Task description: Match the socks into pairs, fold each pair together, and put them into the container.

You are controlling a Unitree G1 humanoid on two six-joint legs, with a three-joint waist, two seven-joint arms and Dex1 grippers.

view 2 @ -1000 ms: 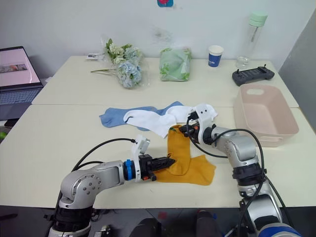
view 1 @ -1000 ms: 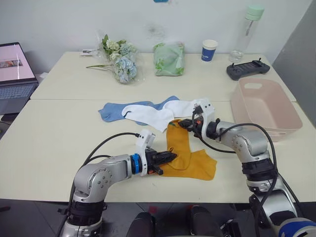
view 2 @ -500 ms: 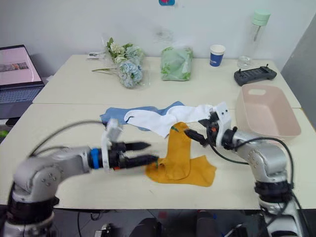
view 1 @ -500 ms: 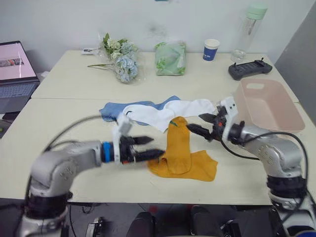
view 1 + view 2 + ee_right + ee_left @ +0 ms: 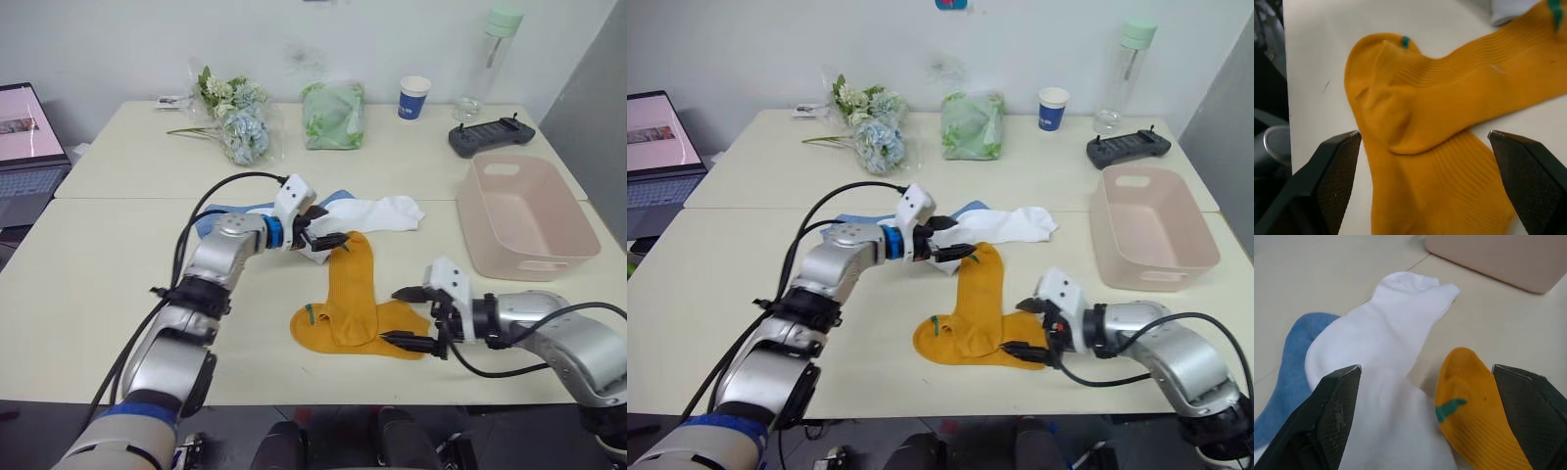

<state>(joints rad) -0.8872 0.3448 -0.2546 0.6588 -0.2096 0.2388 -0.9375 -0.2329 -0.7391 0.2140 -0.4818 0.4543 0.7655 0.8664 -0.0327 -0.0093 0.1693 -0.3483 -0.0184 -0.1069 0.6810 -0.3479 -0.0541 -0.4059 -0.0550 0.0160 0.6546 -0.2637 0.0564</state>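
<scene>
— Any writing you can make out from here?

— Nothing I can read. The blue-and-white paper cup [image 5: 414, 98] has a mark on it, too small to make out. The mustard socks [image 5: 359, 306] carry small green marks, no lettering.

— And the fingers?

— The left gripper [image 5: 330, 241] is spread wide over the white socks [image 5: 377, 211], right where they meet the toe of the mustard one; from here I can't tell if its tips touch the cloth. It grips nothing.

— The right one?

— The right gripper [image 5: 404, 316] is released too, fingers well apart at the edge of the mustard socks, the lower tip just beside the cloth, empty.

— Where's everything else?

— The two mustard socks lie overlapped mid-table. The blue socks [image 5: 844, 228] peek from under the white ones. The pink container [image 5: 526, 213] sits on the robot's right, no socks in it.
</scene>
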